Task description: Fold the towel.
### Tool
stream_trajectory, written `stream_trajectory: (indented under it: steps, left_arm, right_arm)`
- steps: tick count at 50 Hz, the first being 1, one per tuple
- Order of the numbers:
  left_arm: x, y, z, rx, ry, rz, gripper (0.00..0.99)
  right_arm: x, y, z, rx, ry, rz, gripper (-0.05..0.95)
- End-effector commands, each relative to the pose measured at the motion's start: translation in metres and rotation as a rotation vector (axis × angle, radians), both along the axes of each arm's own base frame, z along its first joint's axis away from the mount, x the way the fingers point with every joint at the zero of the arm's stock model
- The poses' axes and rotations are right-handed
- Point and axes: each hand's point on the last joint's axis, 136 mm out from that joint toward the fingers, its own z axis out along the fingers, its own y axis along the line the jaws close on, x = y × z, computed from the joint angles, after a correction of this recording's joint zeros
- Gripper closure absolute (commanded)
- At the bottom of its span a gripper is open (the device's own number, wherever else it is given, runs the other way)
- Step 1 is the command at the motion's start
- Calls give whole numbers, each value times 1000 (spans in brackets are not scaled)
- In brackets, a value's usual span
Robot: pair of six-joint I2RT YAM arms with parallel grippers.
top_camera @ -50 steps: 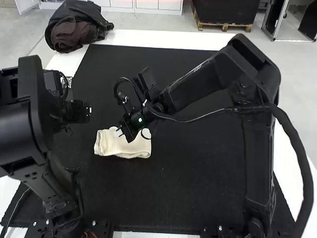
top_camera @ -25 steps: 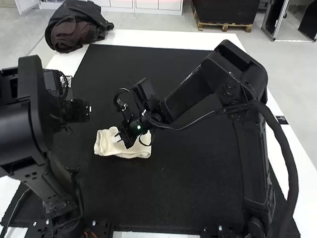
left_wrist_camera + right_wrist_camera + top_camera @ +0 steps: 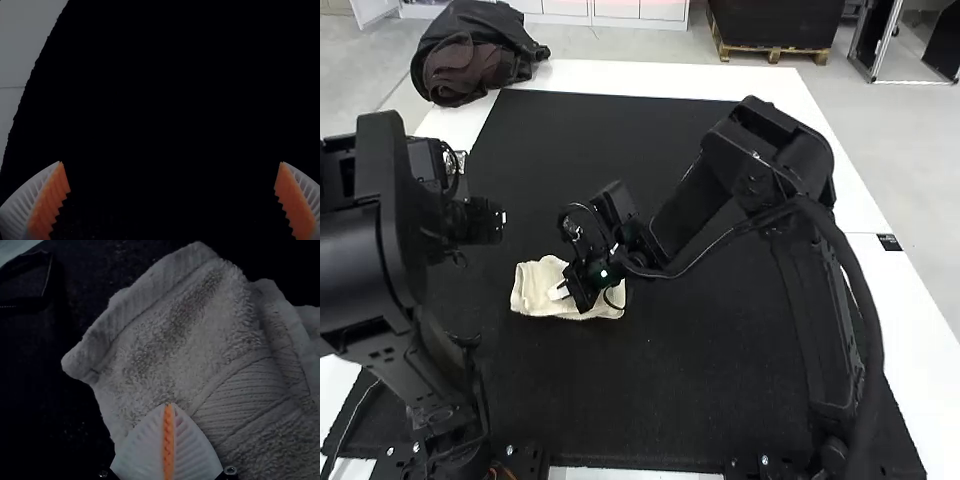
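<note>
1. right claw (image 3: 170, 406): fingers together, seemingly empty, though dimness obscures the tips.
2. towel (image 3: 165, 350): layered, beneath the right claw; light, soft and limp, best pinched at its hemmed edge.
3. left claw (image 3: 171, 163): spread wide.

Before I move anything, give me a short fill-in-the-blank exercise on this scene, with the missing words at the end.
1. The towel lies on a mat whose color is ____.
2. The left pincer, with its fingers wide apart, is ____.
3. The right pincer, over the towel with its fingertips meeting, is ____.
4. The left pincer's pads are colored ____.

Missing words: black; open; closed; orange.
</note>
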Motion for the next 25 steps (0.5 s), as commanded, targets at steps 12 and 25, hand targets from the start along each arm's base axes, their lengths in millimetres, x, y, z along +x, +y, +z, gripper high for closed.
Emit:
stream_trajectory:
  steps: [12, 25]
  left_arm:
    - [12, -1, 23, 6, -57, -18, 34]
    - [16, -8, 29, -4, -67, -29, 34]
  right_arm:
    - [21, -10, -17, 15, 4, -41, 920]
    - [28, -18, -40, -7, 8, -53, 920]
